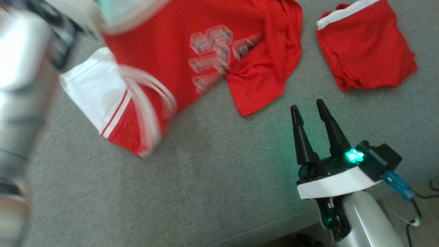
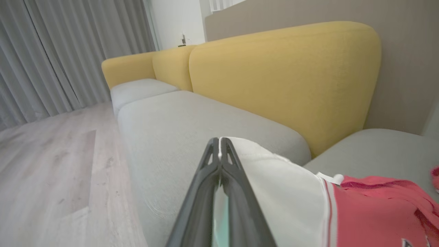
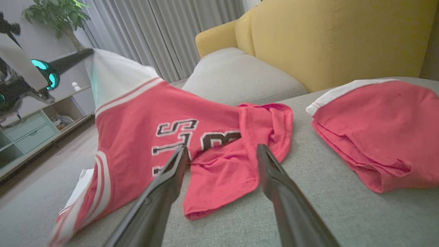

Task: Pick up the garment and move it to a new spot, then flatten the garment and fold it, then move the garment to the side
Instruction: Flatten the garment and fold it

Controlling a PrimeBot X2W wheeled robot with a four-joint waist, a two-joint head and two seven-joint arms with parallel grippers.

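Note:
The garment [image 1: 171, 44] is a red jersey with white sleeves and block lettering, lying partly on the grey sofa seat [image 1: 212, 178]. My left gripper [image 2: 218, 139] is shut on its white sleeve [image 2: 281, 185] and holds that corner up off the seat. The right wrist view shows the lifted sleeve [image 3: 109, 75] at upper left, with the jersey [image 3: 144, 116] draping down from it. My blurred left forearm [image 1: 20, 85] fills the left edge of the head view. My right gripper [image 1: 307, 105] is open and holds nothing, low over the seat just short of the jersey's lower hem [image 3: 222, 148].
A second red garment [image 1: 367, 48], folded with a white band, lies on the seat to the right [image 3: 380, 130]. Yellow back cushions [image 2: 284, 79] run behind the seat. Wooden floor [image 2: 51, 164], grey curtains and a low shelf unit [image 3: 27, 130] lie beyond the sofa's left end.

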